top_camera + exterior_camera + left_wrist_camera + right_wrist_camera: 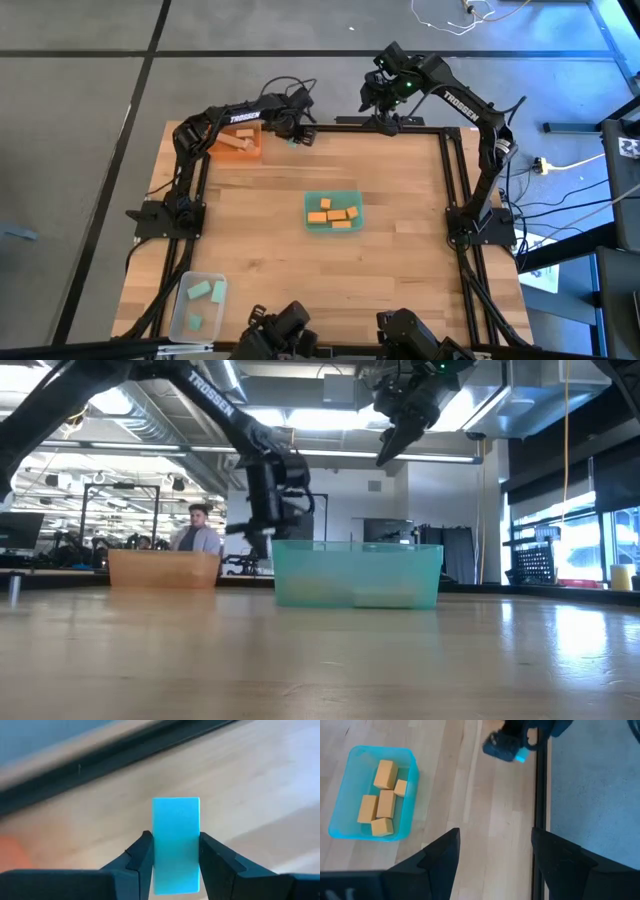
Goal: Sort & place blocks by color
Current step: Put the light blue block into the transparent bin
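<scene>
A mint-green block (176, 835) sits between the fingers of my left gripper (298, 134), which is shut on it near the table's far edge, right of the orange tray (238, 143) holding pale wood blocks (236, 141). The right wrist view also shows this block (521, 755) under the left gripper. The green tray (333, 211) at the table's middle holds several orange blocks (382, 802). The clear tray (197, 303) at the near left holds mint-green blocks (207, 292). My right gripper (495, 855) hangs open and high over the far edge, with nothing between its fingers. My left gripper pinches the mint-green block by its two long sides (156, 855) between its two fingers (141, 856). The fingers point steeply down and lie along the block. The block's free end sticks out past the fingertips, above the wooden table top.
A black frame rail (400, 127) runs along the table's far edge just behind the left gripper. Bare wood lies between the three trays. In the low view a person (199, 530) sits in the room beyond the table.
</scene>
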You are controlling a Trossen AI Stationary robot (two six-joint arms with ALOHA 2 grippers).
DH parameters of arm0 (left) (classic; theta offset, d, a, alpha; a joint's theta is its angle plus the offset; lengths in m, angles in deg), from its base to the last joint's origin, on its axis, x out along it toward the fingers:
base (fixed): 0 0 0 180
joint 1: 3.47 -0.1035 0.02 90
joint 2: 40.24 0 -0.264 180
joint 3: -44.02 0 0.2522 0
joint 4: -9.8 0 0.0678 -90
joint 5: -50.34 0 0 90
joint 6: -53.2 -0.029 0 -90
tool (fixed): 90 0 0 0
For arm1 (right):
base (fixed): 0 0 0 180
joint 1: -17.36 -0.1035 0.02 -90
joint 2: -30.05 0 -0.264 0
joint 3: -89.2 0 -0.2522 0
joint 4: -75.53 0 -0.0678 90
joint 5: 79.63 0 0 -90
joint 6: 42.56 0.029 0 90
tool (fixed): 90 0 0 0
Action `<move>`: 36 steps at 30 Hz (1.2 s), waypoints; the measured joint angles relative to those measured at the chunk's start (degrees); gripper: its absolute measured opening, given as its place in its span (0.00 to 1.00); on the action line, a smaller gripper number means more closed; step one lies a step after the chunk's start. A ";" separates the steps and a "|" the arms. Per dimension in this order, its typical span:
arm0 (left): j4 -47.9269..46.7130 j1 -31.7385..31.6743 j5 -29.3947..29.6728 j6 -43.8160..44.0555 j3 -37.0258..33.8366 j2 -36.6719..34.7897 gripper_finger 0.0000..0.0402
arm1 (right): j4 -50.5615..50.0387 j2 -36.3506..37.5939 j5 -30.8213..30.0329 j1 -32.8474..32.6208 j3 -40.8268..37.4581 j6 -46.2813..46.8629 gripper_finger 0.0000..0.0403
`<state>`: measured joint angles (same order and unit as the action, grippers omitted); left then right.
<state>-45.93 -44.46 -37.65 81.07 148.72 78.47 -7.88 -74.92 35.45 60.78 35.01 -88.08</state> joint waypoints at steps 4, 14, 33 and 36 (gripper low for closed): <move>-5.46 0.98 -0.48 -8.09 3.42 -2.88 0.30 | 2.26 0.00 -0.05 0.00 0.00 -1.31 0.61; -24.06 6.40 0.34 -19.42 6.88 -11.48 0.30 | 8.55 0.00 0.07 -0.50 0.00 0.22 0.61; -47.96 24.03 -0.97 -6.65 5.07 -28.22 0.30 | -3.02 0.00 19.70 -3.30 0.00 -9.16 0.61; -48.03 27.53 -1.54 -1.03 2.30 -31.26 0.30 | -6.97 0.00 19.69 -5.19 0.00 -13.68 0.61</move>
<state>-93.95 -16.93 -39.19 80.05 151.03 47.21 -14.85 -74.92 55.14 55.60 35.01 -101.76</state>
